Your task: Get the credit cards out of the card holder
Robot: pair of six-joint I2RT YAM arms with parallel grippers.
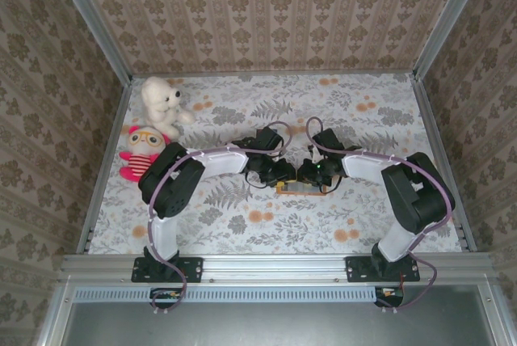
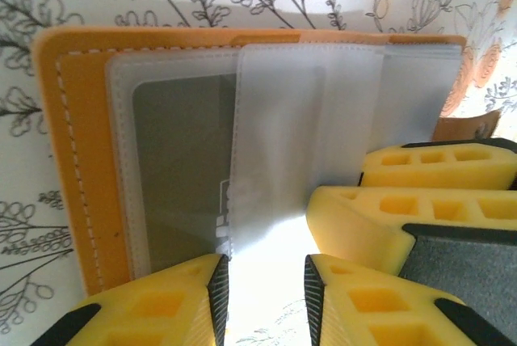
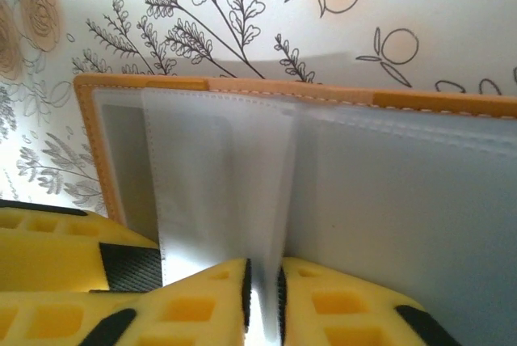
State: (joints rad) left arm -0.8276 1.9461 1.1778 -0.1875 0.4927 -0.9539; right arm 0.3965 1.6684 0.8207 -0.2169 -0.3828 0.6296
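Note:
The card holder (image 1: pixel 303 189) lies open on the floral table, tan-orange with clear pocket leaves (image 2: pixel 81 160) (image 3: pixel 242 86). A dark credit card (image 2: pixel 178 168) shows through the leftmost pocket. Both grippers meet over the holder. My right gripper (image 1: pixel 311 175) (image 3: pixel 264 277) is pinched on the lower edge of one clear leaf, which stands up from the case. My left gripper (image 1: pixel 283 175) (image 2: pixel 264 277) hovers at the holder's near edge with its jaws apart, and the end of a raised leaf (image 2: pixel 299 136) reaches into the gap. The right gripper's yellow fingers (image 2: pixel 420 200) sit just beside it.
A white stuffed bear (image 1: pixel 164 99) and a pink striped doll (image 1: pixel 144 150) sit at the table's back left. Patterned walls with metal posts close in three sides. Open floral tabletop (image 1: pixel 380 120) lies to the right and in front of the holder.

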